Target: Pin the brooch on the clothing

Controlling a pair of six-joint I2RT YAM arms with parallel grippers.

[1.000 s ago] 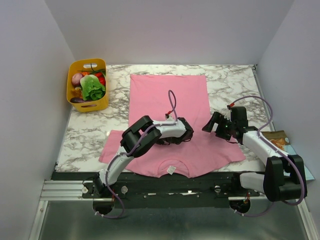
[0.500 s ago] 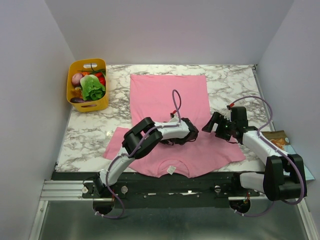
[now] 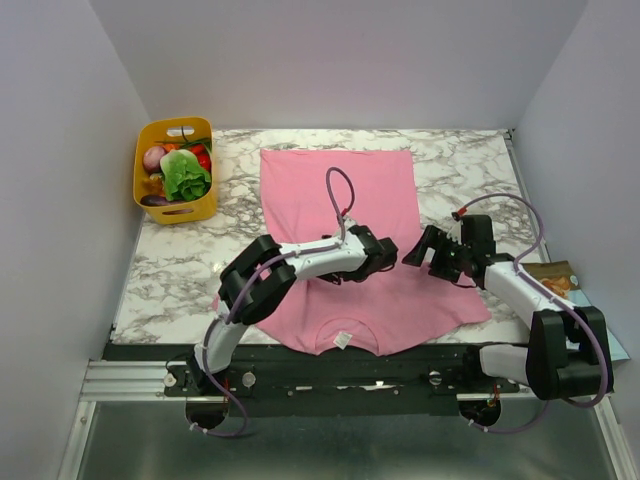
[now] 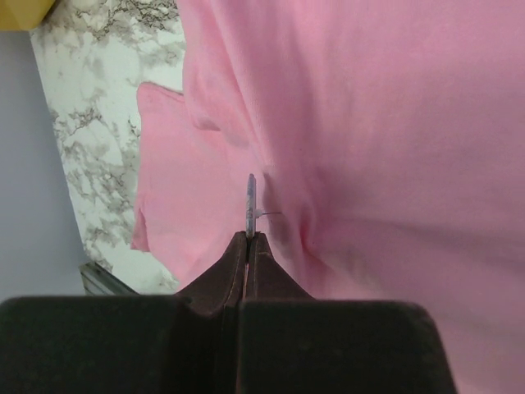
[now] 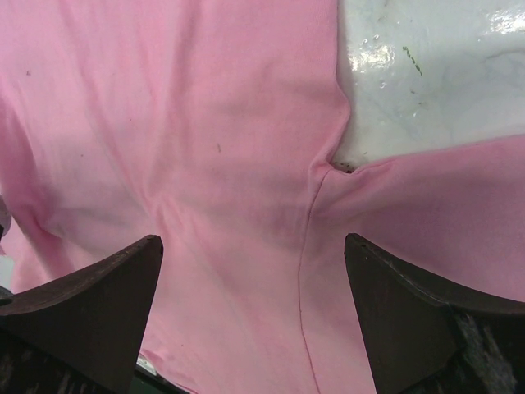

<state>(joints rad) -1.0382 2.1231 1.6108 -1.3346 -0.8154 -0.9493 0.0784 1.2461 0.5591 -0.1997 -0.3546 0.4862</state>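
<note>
The left gripper is pinching the brooch edge-on, its disc standing toward twelve o'clock, close over the pink T-shirt. The right gripper, spread, is hovering at three o'clock, farther off.

Left arm is stretching across the middle of the top view, and the left gripper is pinching the brooch edge-on. Right arm is bending in from lower right, with the right gripper hanging spread wide.
</note>
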